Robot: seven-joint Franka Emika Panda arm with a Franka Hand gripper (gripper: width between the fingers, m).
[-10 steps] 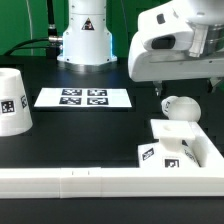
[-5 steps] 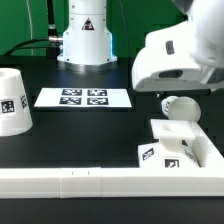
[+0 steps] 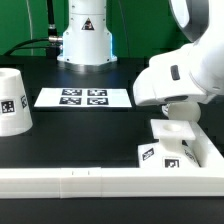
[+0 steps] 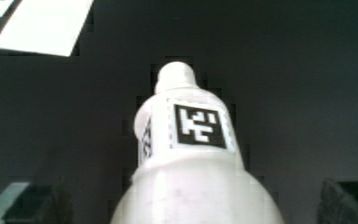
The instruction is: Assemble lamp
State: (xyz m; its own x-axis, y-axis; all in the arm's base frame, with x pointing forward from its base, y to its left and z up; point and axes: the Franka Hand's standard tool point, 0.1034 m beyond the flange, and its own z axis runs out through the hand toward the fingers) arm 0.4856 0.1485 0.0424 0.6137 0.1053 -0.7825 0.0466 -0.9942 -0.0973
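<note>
The white bulb (image 4: 190, 150) lies on the black table with a square tag on its side and its narrow end pointing away from the wrist camera. My gripper (image 4: 186, 205) is open and low over it, with one dark finger (image 4: 19, 200) on each side of the bulb's wide end and a gap showing on both sides. In the exterior view the hand (image 3: 185, 80) covers only the top of the bulb. The blocky base (image 3: 180, 148) stands just in front of the hand. The cone shade (image 3: 12, 100) stands at the exterior view's left.
The marker board (image 3: 85, 98) lies flat mid-table, and a corner of it shows in the wrist view (image 4: 25, 25). A long white rail (image 3: 100, 182) runs along the front edge. The robot's pedestal (image 3: 85, 40) stands at the back.
The hand has come down, from above the bulb to over it. The bulb, plainly visible before, is now partly covered by the hand.
</note>
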